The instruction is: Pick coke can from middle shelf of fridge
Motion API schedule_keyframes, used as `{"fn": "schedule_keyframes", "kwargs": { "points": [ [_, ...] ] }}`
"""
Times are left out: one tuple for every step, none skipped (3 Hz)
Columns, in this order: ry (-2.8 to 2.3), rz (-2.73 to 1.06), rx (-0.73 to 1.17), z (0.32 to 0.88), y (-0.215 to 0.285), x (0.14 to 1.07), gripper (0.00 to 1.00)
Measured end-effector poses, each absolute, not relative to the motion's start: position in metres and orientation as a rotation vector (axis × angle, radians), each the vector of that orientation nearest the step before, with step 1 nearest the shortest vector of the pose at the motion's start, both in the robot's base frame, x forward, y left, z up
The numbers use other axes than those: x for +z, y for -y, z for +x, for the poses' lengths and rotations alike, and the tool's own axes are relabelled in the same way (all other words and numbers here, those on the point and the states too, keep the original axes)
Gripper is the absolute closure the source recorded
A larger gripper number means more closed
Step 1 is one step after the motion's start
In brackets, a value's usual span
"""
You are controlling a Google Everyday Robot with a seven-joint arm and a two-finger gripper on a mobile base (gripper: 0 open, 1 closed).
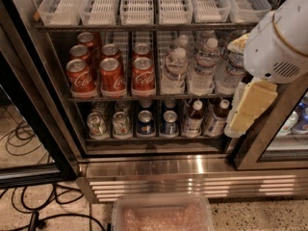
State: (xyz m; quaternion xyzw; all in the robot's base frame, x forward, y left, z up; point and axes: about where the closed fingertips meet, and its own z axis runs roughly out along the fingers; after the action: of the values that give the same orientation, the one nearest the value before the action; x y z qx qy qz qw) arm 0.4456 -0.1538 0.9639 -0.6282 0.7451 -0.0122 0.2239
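Several red coke cans stand on the left half of the middle shelf [144,98] of the open fridge [192,181]. The front row has three: left [80,78], middle [111,76] and right [143,75], with more behind them. My gripper [248,110], cream-coloured below a white arm housing [281,44], hangs at the right in front of the fridge's right door frame. It is to the right of the shelf's water bottles and well apart from the coke cans. It holds nothing that I can see.
Water bottles [202,66] fill the middle shelf's right half. Below stand green-and-silver cans [97,125], dark blue cans [146,122] and brown bottles [192,117]. White trays [137,4] sit on top. A plastic tub [161,215] and cables [29,211] lie on the floor.
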Motion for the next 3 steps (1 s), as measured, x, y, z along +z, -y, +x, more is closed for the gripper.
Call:
{"fn": "schedule_keyframes", "kwargs": {
  "points": [
    [-2.047,-1.663,0.007,0.443,0.144,0.949,0.00],
    [-2.038,-1.549,0.130,0.453,0.115,0.917,0.00],
    [-1.988,-1.498,0.210,0.467,0.083,0.902,0.00]
  ]
}}
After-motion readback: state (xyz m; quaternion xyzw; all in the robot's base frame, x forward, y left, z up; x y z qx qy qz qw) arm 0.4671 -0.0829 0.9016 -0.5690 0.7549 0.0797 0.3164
